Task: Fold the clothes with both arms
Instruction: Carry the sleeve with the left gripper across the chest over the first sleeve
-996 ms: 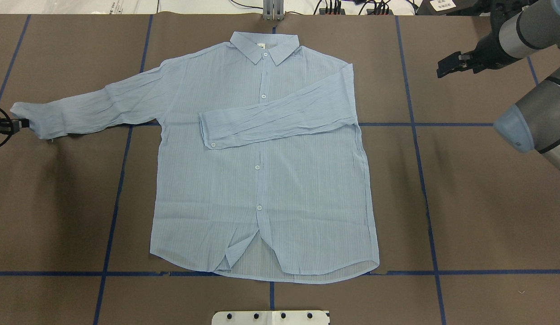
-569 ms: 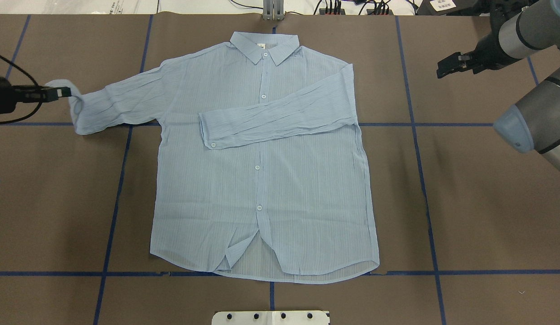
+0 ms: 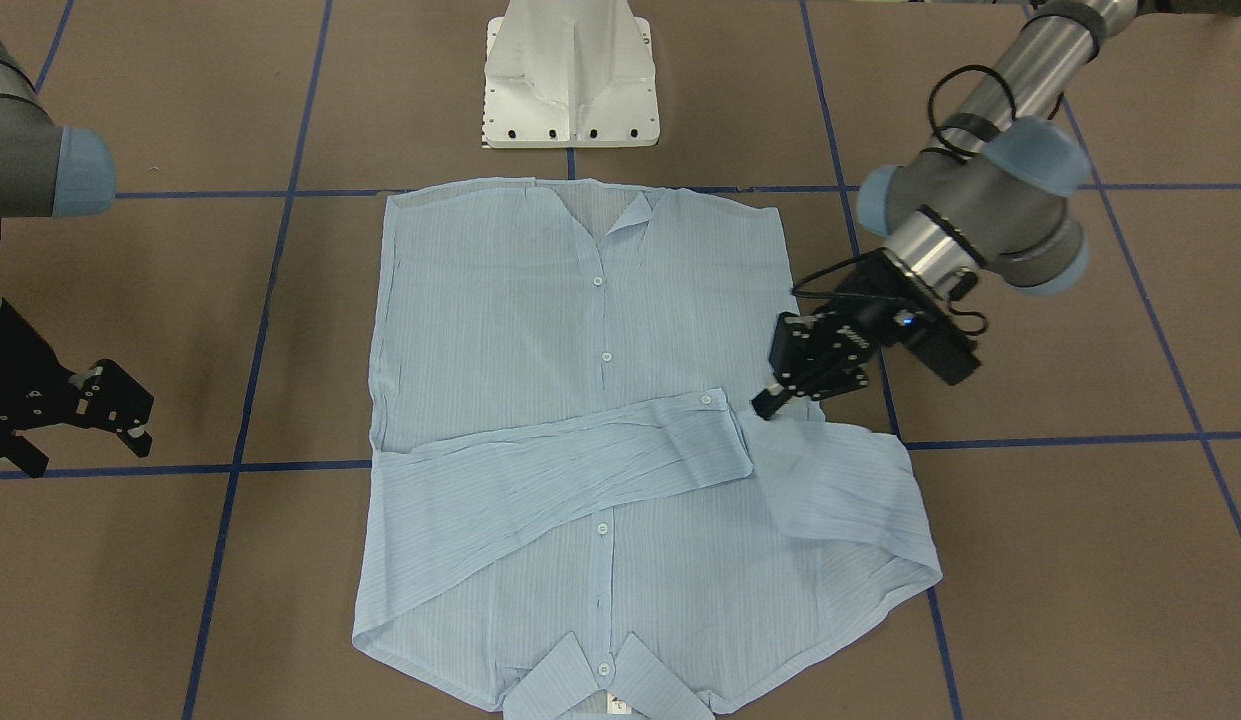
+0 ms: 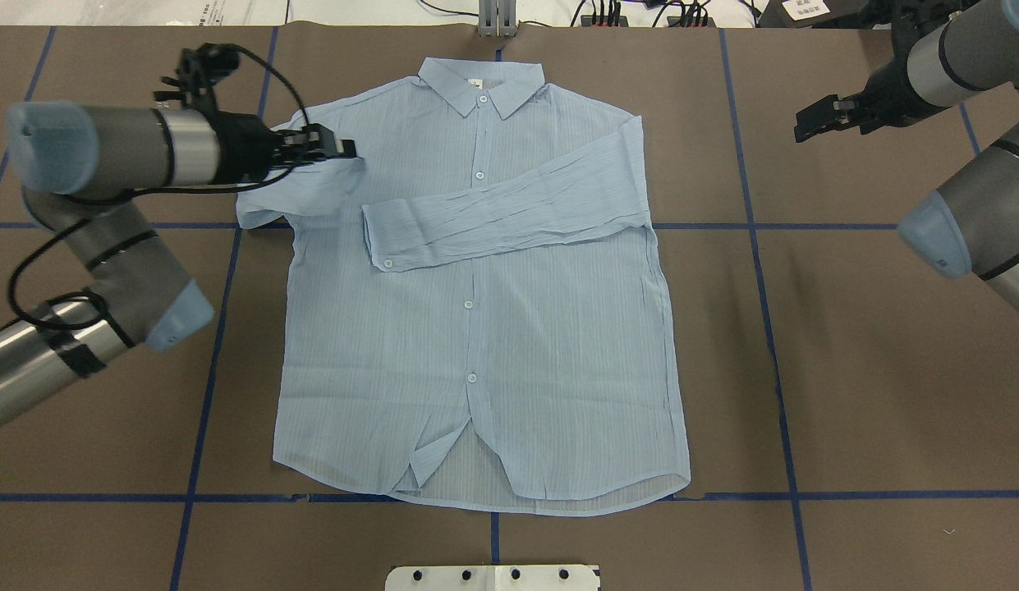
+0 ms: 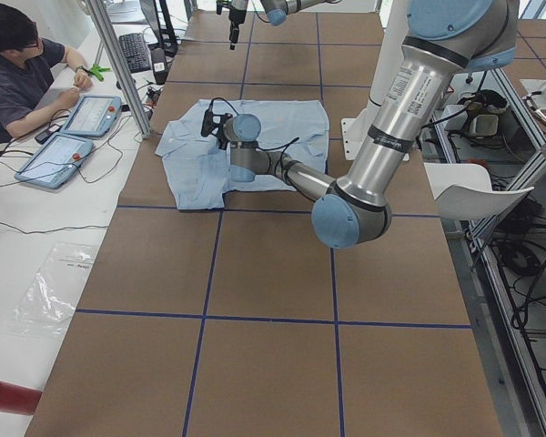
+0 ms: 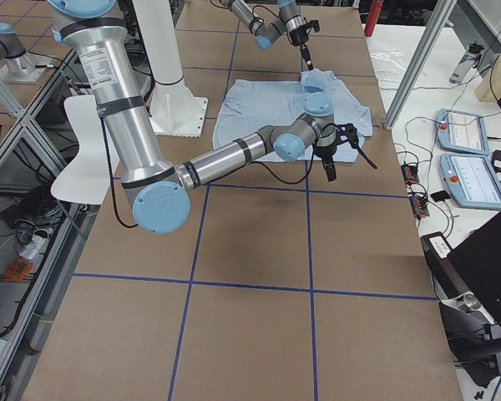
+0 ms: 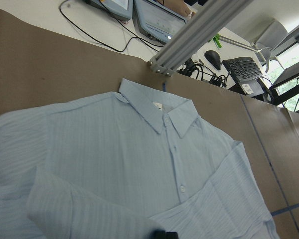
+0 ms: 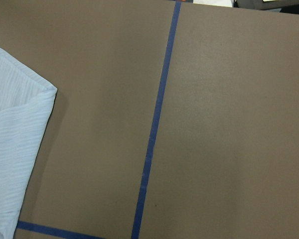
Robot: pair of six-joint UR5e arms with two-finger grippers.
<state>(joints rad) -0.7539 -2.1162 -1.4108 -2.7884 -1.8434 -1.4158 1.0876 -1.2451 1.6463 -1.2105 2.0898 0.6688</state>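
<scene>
The pale-blue shirt (image 4: 476, 345) lies flat, buttoned side up, collar at the far edge; it also shows in the front view (image 3: 540, 300). One sleeve (image 4: 509, 213) lies folded across the chest. My left gripper (image 4: 345, 150) is shut on the cuff of the other sleeve (image 4: 300, 193) and holds it just above the shirt's shoulder, the sleeve doubled back on itself. In the front view the left gripper (image 3: 767, 403) is beside the folded sleeve's cuff. My right gripper (image 4: 811, 121) is open and empty, off the shirt at the far right; it also shows in the front view (image 3: 75, 425).
The white pedestal base (image 3: 570, 80) stands at the near table edge. Blue tape lines (image 4: 755, 246) cross the brown table cover. A metal post (image 4: 498, 16) stands at the far edge. An operator (image 5: 18, 64) sits with tablets beyond it.
My left gripper has carried the sleeve cuff from the far left rightward to the shirt's shoulder, doubling the sleeve over. The right arm has not moved.
</scene>
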